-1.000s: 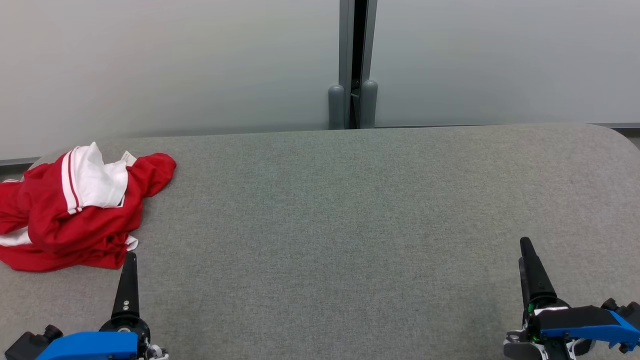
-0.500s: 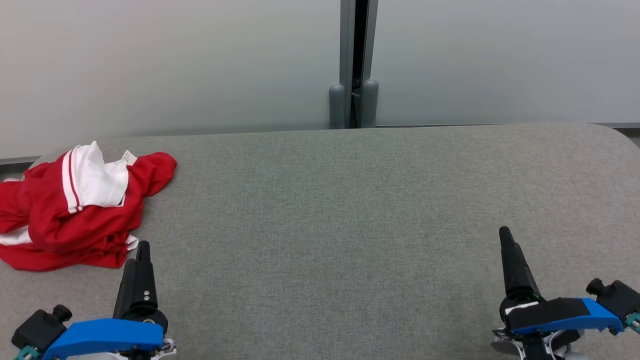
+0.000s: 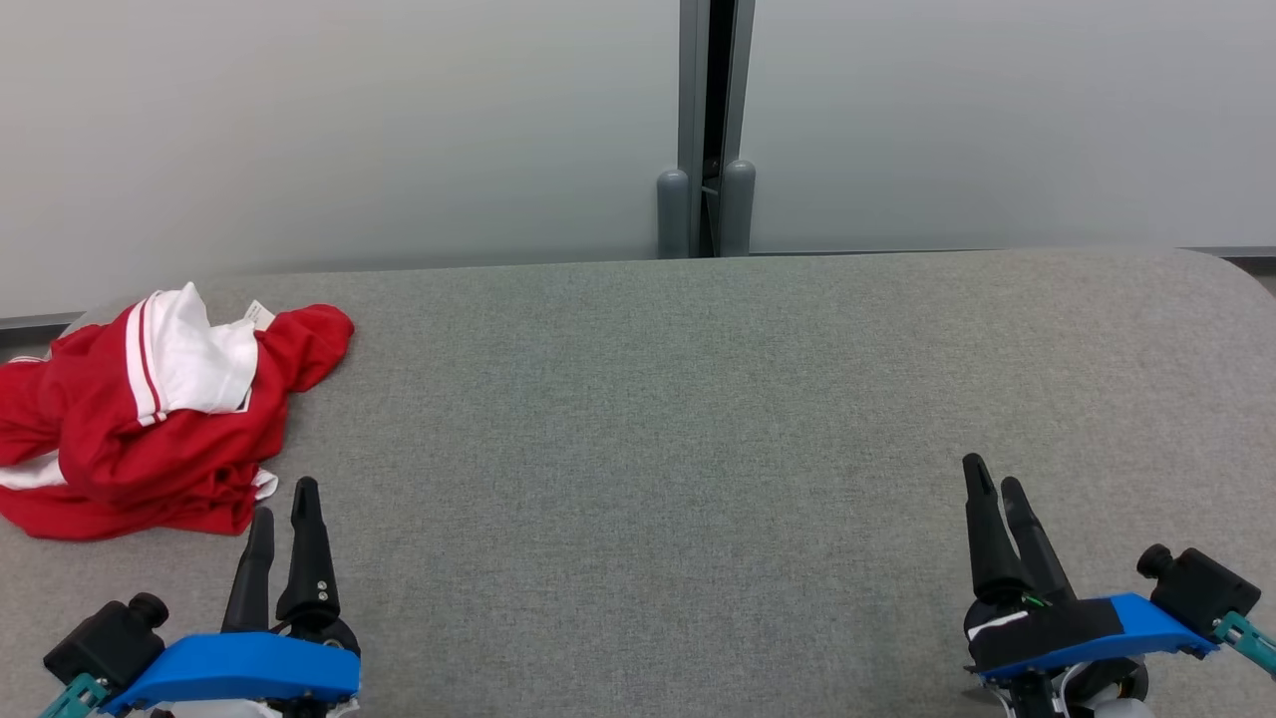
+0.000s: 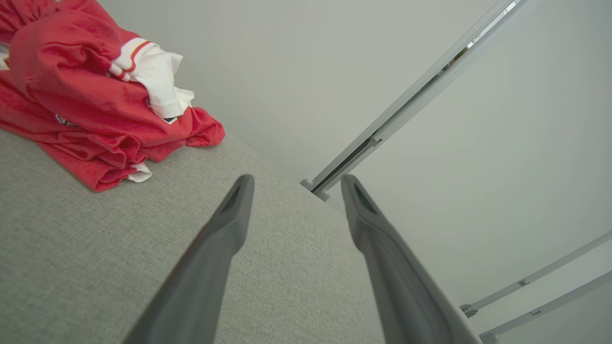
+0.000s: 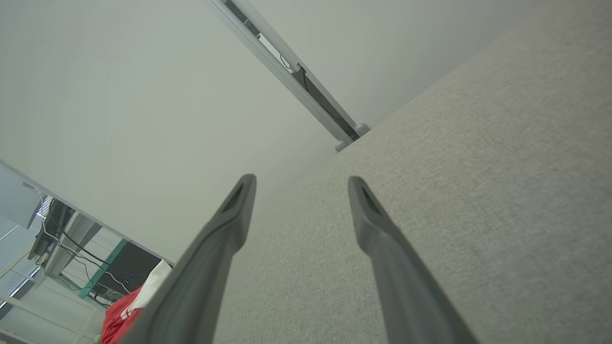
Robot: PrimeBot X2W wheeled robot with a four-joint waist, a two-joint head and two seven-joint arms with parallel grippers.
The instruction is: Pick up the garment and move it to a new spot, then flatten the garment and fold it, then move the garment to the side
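Red/white garment [image 3: 150, 429] lay crumpled at table's [image 3: 698, 399] far-left corner; its white tag [image 3: 257, 315] was too small to read. Left gripper [image 3: 283, 499] & right gripper [image 3: 991, 473]: fingers apart, empty.

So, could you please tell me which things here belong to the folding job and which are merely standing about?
For the job: crumpled red-and-white fabric garment; grey cloth-covered table; left gripper, open; right gripper, open.
Just there: pale grey wall panels; grey metal post between them.

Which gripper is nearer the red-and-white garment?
Left. The left gripper is just off the red-and-white garment's near right edge, fingers apart and not touching it. The right gripper is far across the grey fabric surface, on the opposite side.
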